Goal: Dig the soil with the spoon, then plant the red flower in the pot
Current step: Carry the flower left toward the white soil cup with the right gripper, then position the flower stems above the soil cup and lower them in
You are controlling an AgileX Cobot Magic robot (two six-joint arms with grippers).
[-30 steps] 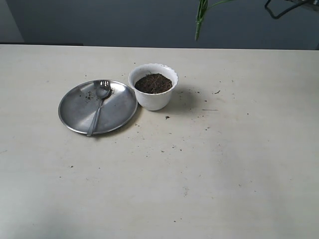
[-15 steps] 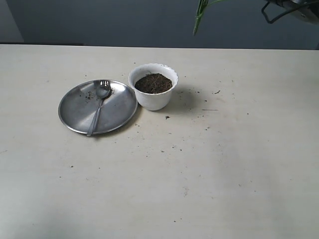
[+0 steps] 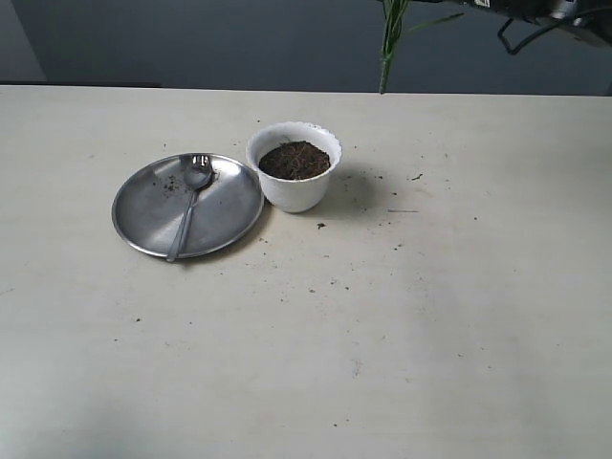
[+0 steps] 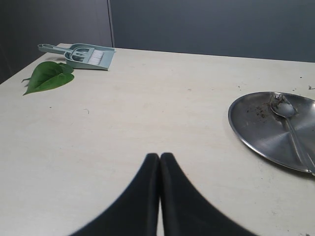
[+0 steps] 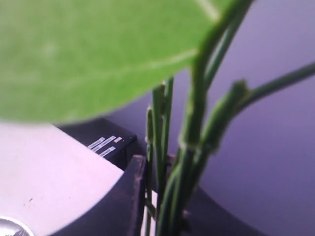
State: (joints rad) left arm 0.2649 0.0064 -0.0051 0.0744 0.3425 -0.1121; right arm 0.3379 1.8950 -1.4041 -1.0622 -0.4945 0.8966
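Observation:
The white pot (image 3: 294, 182) stands mid-table, filled with dark soil (image 3: 295, 160). Left of it the spoon (image 3: 189, 203) lies on a round steel plate (image 3: 153, 206); the spoon (image 4: 288, 118) also shows in the left wrist view. High above the table's far edge, the red flower's green stems (image 3: 387, 43) hang down. In the right wrist view my right gripper (image 5: 167, 196) is shut on those stems (image 5: 165, 162), under a broad green leaf (image 5: 98, 54). The petals are out of view. My left gripper (image 4: 160, 157) is shut and empty, over bare table left of the plate (image 4: 266, 132).
A loose green leaf (image 4: 49, 77) and a small grey-green dustpan with brush (image 4: 81, 55) lie at the far left of the table. Crumbs of soil are scattered around the pot and towards the front. The right arm's body (image 3: 535, 11) shows at the top right.
The hanging stems have shifted slightly right and a little lower, and more of the right arm has come into view at the top. Pot, plate and spoon have not moved.

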